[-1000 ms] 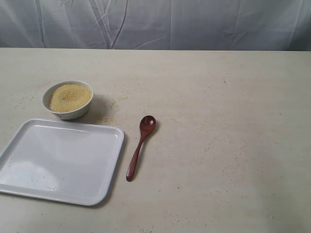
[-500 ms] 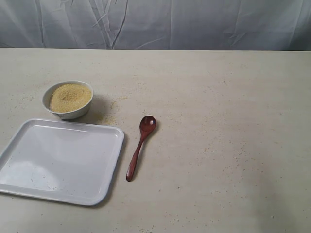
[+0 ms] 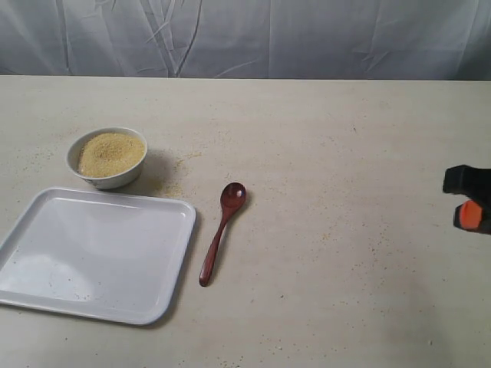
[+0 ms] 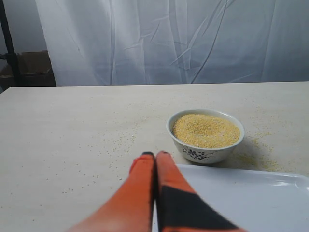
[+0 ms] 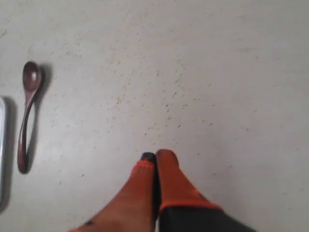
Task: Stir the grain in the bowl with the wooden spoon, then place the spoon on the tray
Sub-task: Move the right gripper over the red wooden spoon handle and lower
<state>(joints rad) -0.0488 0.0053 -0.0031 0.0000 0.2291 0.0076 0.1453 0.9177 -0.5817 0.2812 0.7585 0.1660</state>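
Just beside the tray (image 3: pixel 92 253), on the side facing the right arm, the wooden spoon (image 3: pixel 222 234) is lying flat on the surface (image 3: pixel 345 153), its head pointing toward the far side and nothing touching it. Just behind the tray's far edge, toward its left corner, the bowl (image 3: pixel 107 182) is sitting upright with the grain (image 3: pixel 111 153) forming a smooth mound inside. Loose grains are speckling the surface between the bowl and the spoon. The tray itself is carrying nothing but a few specks. The right claw (image 5: pixel 155 155) is hovering well to the right of the tray and well apart from the spoon, its jaws pressed together and gripping nothing. The left claw (image 4: pixel 155 154) is hanging near the tray's edge, facing the bowl, with its jaws likewise closed and empty. By the look of things, the task is barely beginning. The spoon is not yet picked up, so grasping it, stirring the grain and setting the spoon on the tray are all remaining.
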